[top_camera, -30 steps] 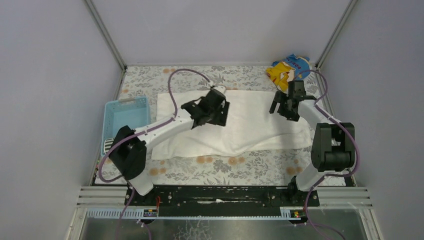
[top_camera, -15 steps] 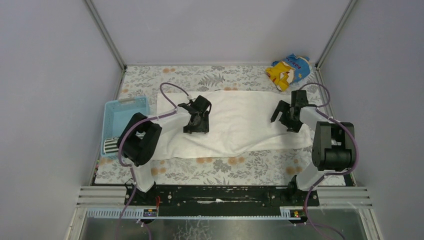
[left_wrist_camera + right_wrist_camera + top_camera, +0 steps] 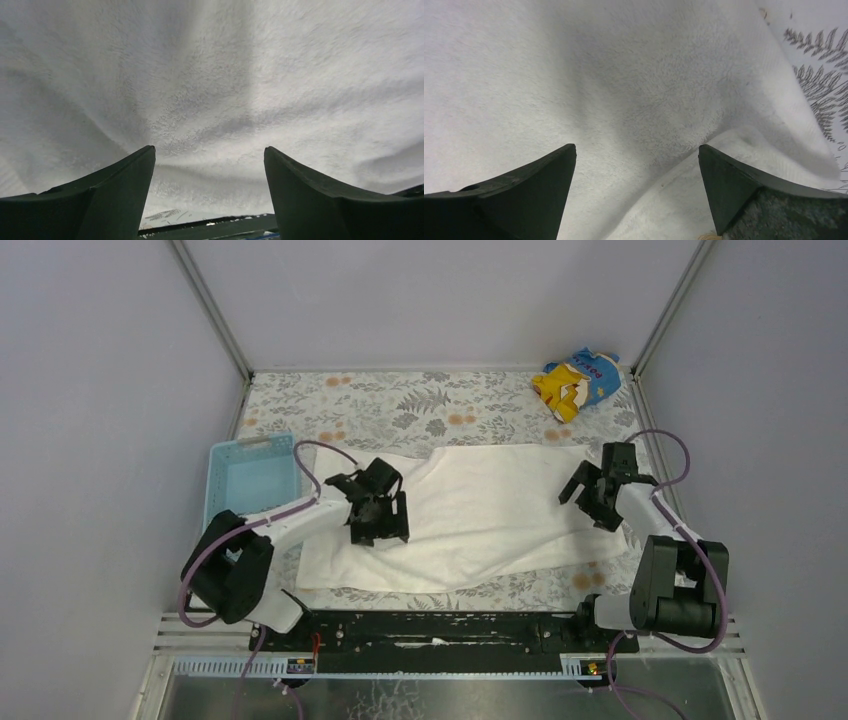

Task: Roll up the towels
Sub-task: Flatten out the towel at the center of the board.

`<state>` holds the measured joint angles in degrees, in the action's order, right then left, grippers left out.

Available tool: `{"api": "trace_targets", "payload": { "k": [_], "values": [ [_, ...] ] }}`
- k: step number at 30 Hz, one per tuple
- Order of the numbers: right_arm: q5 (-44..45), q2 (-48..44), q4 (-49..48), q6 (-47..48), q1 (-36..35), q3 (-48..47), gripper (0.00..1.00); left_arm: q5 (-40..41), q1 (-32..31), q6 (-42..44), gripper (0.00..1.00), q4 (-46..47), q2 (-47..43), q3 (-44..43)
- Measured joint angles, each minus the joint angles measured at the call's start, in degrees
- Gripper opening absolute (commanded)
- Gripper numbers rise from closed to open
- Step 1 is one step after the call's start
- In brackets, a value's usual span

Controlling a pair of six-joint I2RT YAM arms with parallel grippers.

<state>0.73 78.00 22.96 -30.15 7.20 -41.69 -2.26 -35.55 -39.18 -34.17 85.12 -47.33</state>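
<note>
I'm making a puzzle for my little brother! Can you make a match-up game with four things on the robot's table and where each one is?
Things:
1. white towel
2. blue basket
3. yellow-and-blue cloth
4. right gripper

Places:
A. far right corner of the table
B. left edge of the table
C. spread across the middle
D. open, at the towel's right end

Pairs: 1-C, 2-B, 3-A, 4-D.

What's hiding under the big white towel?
Only the flowery table cover shows, poking out past the edges of the white towel. Whatever lies under the towel's middle is covered, so it cannot be seen.
</note>
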Motion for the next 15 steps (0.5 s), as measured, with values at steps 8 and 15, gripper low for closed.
{"api": "trace_targets", "payload": {
  "k": [8, 15],
  "values": [
    [0.35, 2.29, 1.38, 3.28, 0.0, -12.81, 0.99, 4.09, 8.66, 6.01, 0.82, -7.69, 1.64, -18.58],
    [0.26, 13.2, 0.44, 10.75, 0.0, -24.37, 0.97, 10.16, 17.4, 10.14, 0.82, -9.68, 9.33, -26.45]
  ]
}}
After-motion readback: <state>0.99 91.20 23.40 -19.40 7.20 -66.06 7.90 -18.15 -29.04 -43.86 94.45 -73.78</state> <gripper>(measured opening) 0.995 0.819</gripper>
